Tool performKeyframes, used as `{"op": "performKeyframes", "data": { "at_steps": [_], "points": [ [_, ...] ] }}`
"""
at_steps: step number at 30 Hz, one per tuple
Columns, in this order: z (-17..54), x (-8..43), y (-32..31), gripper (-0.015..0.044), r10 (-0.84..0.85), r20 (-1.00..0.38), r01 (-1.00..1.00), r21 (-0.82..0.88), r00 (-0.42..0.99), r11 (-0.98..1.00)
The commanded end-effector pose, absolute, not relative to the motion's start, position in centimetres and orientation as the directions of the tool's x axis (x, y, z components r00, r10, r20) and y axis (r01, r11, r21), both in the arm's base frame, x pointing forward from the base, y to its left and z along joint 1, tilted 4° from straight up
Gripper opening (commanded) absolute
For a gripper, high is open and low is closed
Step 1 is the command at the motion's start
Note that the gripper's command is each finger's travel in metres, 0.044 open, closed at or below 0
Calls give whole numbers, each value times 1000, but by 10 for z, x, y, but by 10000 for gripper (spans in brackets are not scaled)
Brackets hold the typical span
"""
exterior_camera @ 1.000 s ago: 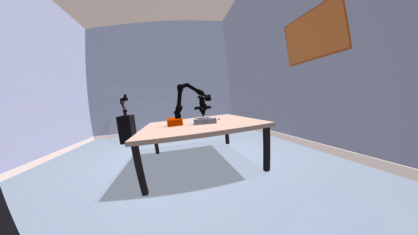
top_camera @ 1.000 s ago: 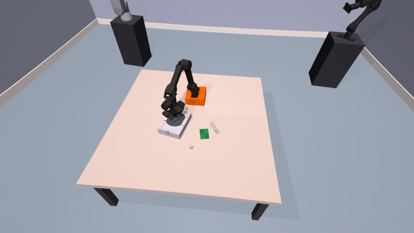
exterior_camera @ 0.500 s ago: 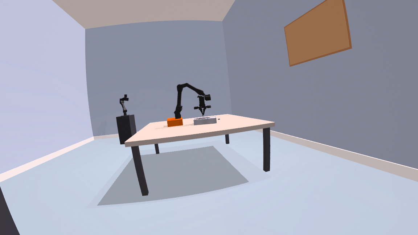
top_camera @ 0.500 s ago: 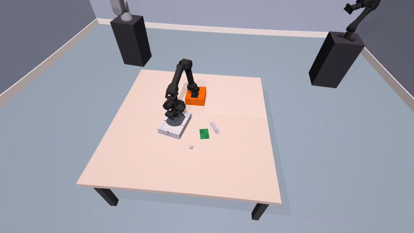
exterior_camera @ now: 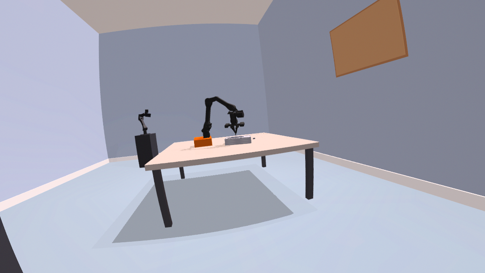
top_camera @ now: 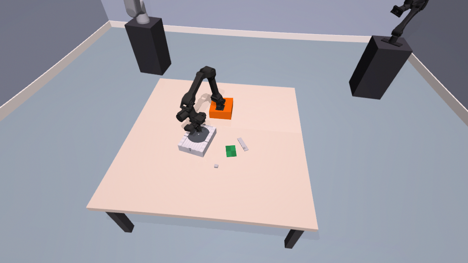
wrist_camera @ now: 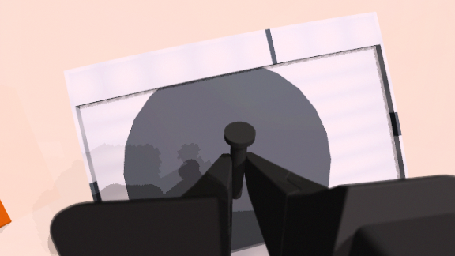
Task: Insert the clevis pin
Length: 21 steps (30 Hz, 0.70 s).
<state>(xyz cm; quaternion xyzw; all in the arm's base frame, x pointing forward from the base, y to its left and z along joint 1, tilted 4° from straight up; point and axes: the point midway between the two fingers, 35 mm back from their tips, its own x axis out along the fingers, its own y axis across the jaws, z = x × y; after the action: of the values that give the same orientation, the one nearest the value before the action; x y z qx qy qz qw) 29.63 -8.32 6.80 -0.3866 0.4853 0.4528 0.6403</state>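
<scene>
My gripper (top_camera: 198, 131) (exterior_camera: 235, 132) (wrist_camera: 238, 162) is closed on the dark pin (wrist_camera: 239, 135), over the disc.
The pin has a round, flat head uppermost and a slim shank between my fingertips; I cannot tell whether its tip touches. The wide grey disc (top_camera: 197, 138) (wrist_camera: 284, 114) lies inside the pale, rimmed tray (top_camera: 190, 148) (exterior_camera: 238, 140) (wrist_camera: 170, 65), left of the green square (top_camera: 230, 151).

From above, the disc (top_camera: 197, 138) (wrist_camera: 276, 111) lies in the tray (top_camera: 191, 151) (exterior_camera: 238, 140) (wrist_camera: 158, 68); outside it, the pedestal (top_camera: 220, 115) (exterior_camera: 202, 142) (wrist_camera: 3, 215) sits at one o'clock, strip (top_camera: 242, 143) three, patch (top_camera: 230, 151) four, block (top_camera: 215, 166) five.
</scene>
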Motion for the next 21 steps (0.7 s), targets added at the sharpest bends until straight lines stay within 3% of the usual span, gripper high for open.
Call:
{"op": "performKeyframes", "data": {
  "at_steps": [1,21],
  "points": [
    [67,296,-86,0,306,-941,-956,-55,146,286],
    [58,292,-99,0,684,-691,-960,-51,233,276]
  ]
}}
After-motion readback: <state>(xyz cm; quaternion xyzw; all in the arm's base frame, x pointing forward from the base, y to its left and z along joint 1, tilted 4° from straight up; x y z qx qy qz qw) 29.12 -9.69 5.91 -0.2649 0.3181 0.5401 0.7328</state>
